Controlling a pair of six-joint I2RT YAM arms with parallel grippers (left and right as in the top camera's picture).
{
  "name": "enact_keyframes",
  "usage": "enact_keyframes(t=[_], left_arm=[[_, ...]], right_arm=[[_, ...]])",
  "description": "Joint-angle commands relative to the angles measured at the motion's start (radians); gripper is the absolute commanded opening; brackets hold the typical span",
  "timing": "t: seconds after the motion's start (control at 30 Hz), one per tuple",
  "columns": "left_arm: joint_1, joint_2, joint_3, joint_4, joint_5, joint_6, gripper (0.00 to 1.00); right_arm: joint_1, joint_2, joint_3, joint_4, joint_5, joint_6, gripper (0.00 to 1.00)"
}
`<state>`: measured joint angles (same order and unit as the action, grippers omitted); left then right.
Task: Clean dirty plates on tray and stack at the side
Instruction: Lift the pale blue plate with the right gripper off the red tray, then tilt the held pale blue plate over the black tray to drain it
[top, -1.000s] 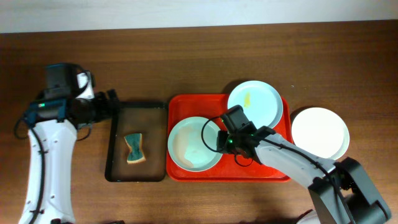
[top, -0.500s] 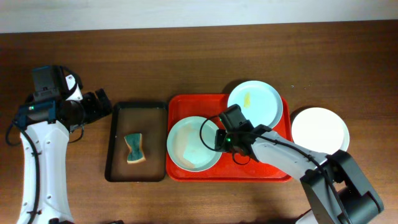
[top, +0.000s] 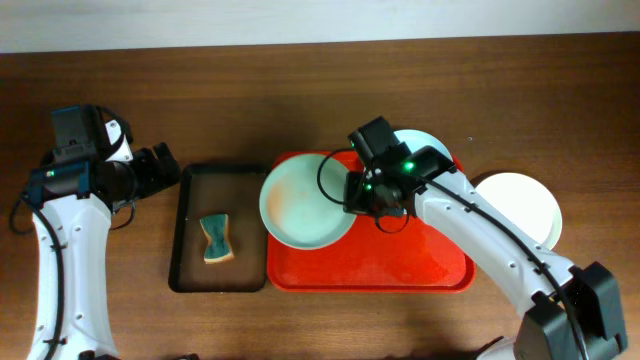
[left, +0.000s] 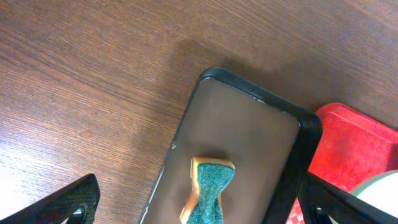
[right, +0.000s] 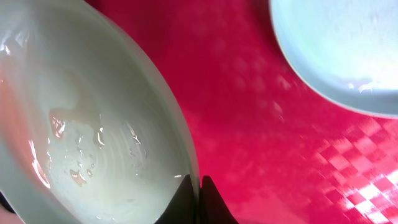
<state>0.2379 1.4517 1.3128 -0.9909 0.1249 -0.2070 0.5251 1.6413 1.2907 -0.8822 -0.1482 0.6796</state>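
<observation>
Right gripper (top: 352, 196), jaws pinched tight on a wet plate's (top: 305, 203) rim, holds it over the red tray's (top: 400, 262) left edge, presumably ready for wiping. Left gripper's (top: 172, 166) jaws gape empty, well left of that tray.

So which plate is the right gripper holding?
The leftmost plate, rim in the right gripper; the far plate lies on the tray, the white plate off it.

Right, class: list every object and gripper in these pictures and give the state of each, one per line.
red tray: flat on the table.
held plate: pinched at its rim, raised over the red tray's left edge, wet inside.
right gripper: shut on the held plate.
back plate: flat on the red tray.
side plate: on the table, looks clean.
black tray: holds the sponge.
sponge: lying untouched.
left gripper: open, empty.
</observation>
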Motion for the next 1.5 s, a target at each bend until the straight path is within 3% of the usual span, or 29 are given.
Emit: enact_keyframes(t=[0.0, 0.3, 0.53, 0.83, 1.17, 1.33, 1.47], left_arm=[[0.003, -0.005, 0.014, 0.001, 0.013, -0.010, 0.99], [0.003, -0.005, 0.014, 0.001, 0.013, -0.010, 0.99], [0.003, -0.005, 0.014, 0.001, 0.013, -0.010, 0.99], [0.003, -0.005, 0.014, 0.001, 0.013, -0.010, 0.99], [0.003, -0.005, 0.014, 0.001, 0.013, -0.010, 0.99], [0.003, -0.005, 0.014, 0.001, 0.013, -0.010, 0.99], [0.003, -0.005, 0.014, 0.001, 0.013, -0.010, 0.99]], right_arm=[[-0.002, -0.019, 0.040, 0.018, -0.002, 0.059, 0.04], [0.065, 0.000, 0.048, 0.204, 0.021, 0.149, 0.04], [0.079, 0.071, 0.195, 0.144, 0.072, 0.104, 0.04], [0.322, 0.137, 0.209, 0.154, 0.610, 0.048, 0.04], [0.455, 0.139, 0.209, 0.277, 0.941, -0.257, 0.04], [0.519, 0.139, 0.209, 0.397, 1.121, -0.479, 0.04], [0.584, 0.139, 0.209, 0.552, 1.308, -0.748, 0.04]])
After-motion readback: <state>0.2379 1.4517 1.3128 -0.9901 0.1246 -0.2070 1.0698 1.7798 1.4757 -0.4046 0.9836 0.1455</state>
